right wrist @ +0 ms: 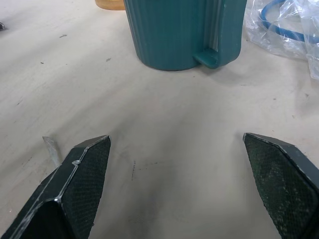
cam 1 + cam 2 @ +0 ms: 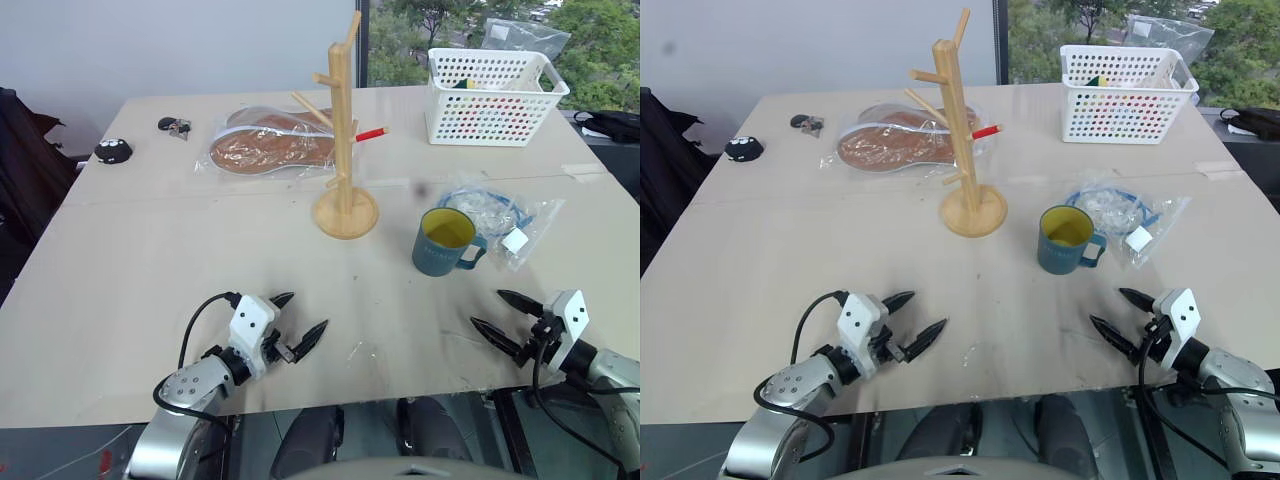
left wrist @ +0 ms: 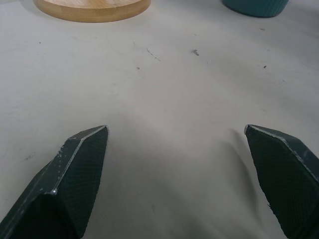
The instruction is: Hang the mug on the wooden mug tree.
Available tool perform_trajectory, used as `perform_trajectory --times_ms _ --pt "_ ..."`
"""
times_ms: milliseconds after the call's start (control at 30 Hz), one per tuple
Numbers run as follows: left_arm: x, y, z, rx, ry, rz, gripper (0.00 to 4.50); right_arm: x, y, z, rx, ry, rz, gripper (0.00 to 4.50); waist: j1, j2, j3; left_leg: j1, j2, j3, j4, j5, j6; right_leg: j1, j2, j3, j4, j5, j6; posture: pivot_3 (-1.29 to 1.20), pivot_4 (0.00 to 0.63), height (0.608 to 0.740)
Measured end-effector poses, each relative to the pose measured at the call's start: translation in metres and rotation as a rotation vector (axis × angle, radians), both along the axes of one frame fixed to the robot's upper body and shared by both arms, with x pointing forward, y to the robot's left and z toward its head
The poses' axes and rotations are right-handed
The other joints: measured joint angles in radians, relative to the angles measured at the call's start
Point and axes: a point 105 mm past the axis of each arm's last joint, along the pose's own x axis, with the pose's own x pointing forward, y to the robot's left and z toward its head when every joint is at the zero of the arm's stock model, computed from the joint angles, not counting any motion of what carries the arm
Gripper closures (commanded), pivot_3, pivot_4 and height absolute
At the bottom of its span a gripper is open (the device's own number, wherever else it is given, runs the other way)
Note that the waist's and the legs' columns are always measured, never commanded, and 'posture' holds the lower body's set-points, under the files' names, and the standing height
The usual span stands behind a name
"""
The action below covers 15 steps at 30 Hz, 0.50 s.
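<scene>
The mug [image 2: 442, 241] stands upright on the table [image 2: 180, 270], mouth up, its long axis vertical, yellow inside showing. Its handle [image 2: 474, 252] points toward about 4 o'clock, at the right gripper [image 2: 497, 315]. The mug sits right of centre, at about 4 o'clock from the tree [image 2: 343, 140] and well apart from its round base. The tree stands upright mid-table, post vertical, pegs angled up to either side.

Both grippers hover low near the front edge, jaws spread and empty. The left gripper [image 2: 299, 320] aims toward 2 o'clock, at the bare stretch between tree and mug; the right aims toward 10 o'clock, at the mug.

The table is a pale, matte board with a seam across it. A clear bag [image 2: 500, 212] with blue cord lies just right of the mug. At 11 o'clock from the tree's base is a bagged brown item [image 2: 270, 148]; at 1 o'clock a white basket [image 2: 490, 96]. Beyond are a grey wall and a window onto trees.
</scene>
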Motion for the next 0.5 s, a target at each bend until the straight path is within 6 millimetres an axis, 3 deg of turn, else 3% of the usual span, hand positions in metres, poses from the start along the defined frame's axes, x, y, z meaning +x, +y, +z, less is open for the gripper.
perform_trajectory --times_ms 233,500 --pt "0.011 -0.004 0.007 -0.008 -0.029 -0.027 0.0 0.015 0.002 0.015 -0.003 -0.078 0.009 0.2 -0.001 0.0 0.0 0.0 0.0 0.0 0.0 0.0 0.0 0.0 0.001 0.0 0.0 0.001 -0.001 0.0 0.15 0.74" --pt "0.006 -0.003 0.002 -0.017 0.0 -0.025 0.0 0.014 0.001 0.012 -0.002 -0.065 0.005 0.2 0.0 0.0 0.0 -0.001 0.0 0.0 0.0 0.0 0.0 0.0 0.0 0.0 -0.001 0.001 0.0 0.0 0.15 0.74"
